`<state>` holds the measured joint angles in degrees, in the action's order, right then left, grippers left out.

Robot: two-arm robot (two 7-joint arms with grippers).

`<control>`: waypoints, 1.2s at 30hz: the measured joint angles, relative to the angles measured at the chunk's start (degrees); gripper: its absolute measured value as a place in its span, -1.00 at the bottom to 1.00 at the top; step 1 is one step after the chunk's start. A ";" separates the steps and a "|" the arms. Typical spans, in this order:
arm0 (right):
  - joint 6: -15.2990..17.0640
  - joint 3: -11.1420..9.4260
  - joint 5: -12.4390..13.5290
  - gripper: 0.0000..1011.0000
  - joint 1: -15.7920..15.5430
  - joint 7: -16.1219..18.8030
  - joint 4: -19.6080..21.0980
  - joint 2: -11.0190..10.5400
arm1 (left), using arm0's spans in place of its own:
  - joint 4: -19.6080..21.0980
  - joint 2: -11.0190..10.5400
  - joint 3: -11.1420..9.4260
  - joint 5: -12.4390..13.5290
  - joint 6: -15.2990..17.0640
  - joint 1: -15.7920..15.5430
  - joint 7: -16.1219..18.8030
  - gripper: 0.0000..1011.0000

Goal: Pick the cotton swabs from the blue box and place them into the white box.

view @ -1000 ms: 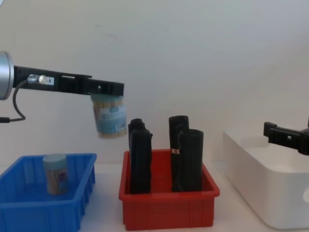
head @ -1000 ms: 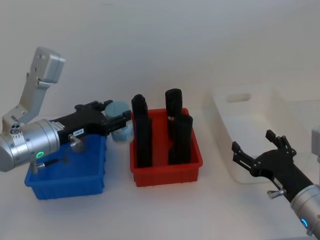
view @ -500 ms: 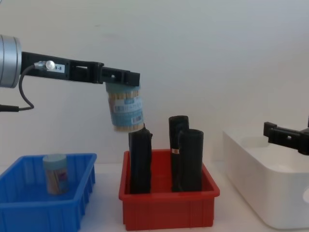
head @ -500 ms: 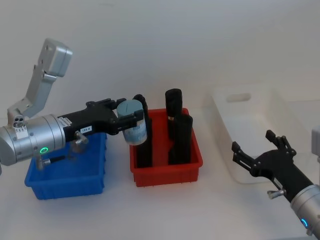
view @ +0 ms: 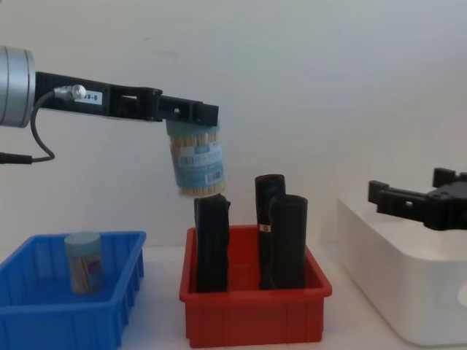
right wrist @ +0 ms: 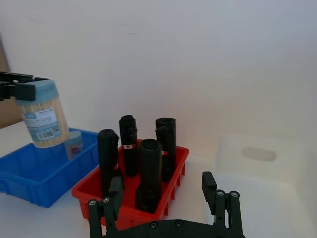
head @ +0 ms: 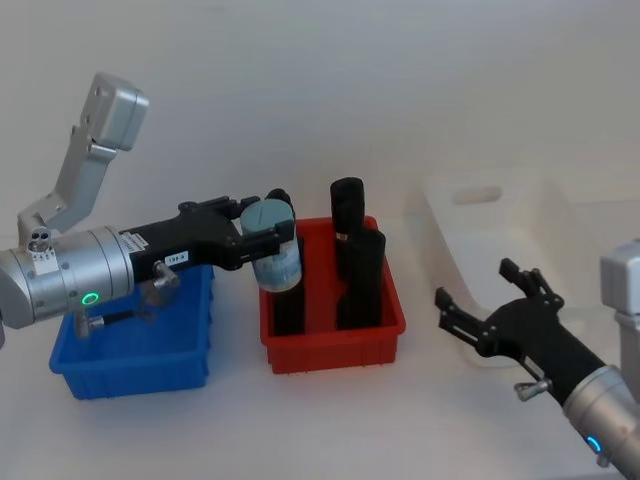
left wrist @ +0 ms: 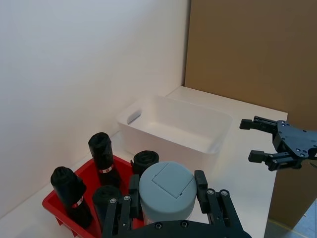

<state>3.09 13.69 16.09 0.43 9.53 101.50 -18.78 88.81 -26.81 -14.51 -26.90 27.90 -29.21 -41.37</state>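
A cotton swab jar (head: 274, 252) with a pale blue lid hangs in the air over the left part of the red bin, with my left gripper (head: 266, 230) shut on its lid. From the side, the jar (view: 199, 164) sits just above a black cylinder, tilted slightly, under the left gripper (view: 191, 113). A second cotton swab jar (view: 83, 261) stands upright in the blue box (view: 44, 315). The white box (head: 470, 262) lies at the right, with nothing showing inside it. My right gripper (head: 475, 285) hovers open at its near left side, apart from everything.
A red bin (head: 332, 345) holding several tall black cylinders (head: 358, 275) stands between the blue box (head: 130, 368) and the white box (view: 408, 292). A pale wall runs close behind the table.
My left gripper has carried the jar to the right, from beside the blue box to above the red bin's left side. The right gripper has shifted left.
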 joint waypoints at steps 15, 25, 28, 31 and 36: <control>2.80 2.26 -2.68 0.98 4.47 10.09 -1.31 2.60 | 0.09 0.03 -0.07 -0.07 0.19 -0.12 -0.42 0.32; 5.30 4.23 -5.06 0.98 10.07 18.04 -5.10 6.11 | 0.11 0.03 -0.07 -0.06 0.25 -0.16 -0.50 0.33; 5.98 4.87 -5.83 0.98 12.33 19.89 -7.00 7.60 | 0.11 0.03 -0.07 -0.06 0.26 -0.18 -0.53 0.32; 6.71 5.51 -6.69 0.98 14.57 21.45 -9.05 9.15 | 0.11 0.03 -0.07 -0.06 0.26 -0.19 -0.55 0.32; 7.63 6.37 -7.85 0.98 17.47 22.84 -11.76 11.18 | 0.11 0.03 -0.07 -0.06 0.26 -0.19 -0.57 0.32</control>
<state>10.72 20.06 8.24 17.90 32.36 89.75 -7.60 88.92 -26.78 -14.58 -26.96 28.16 -29.40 -41.94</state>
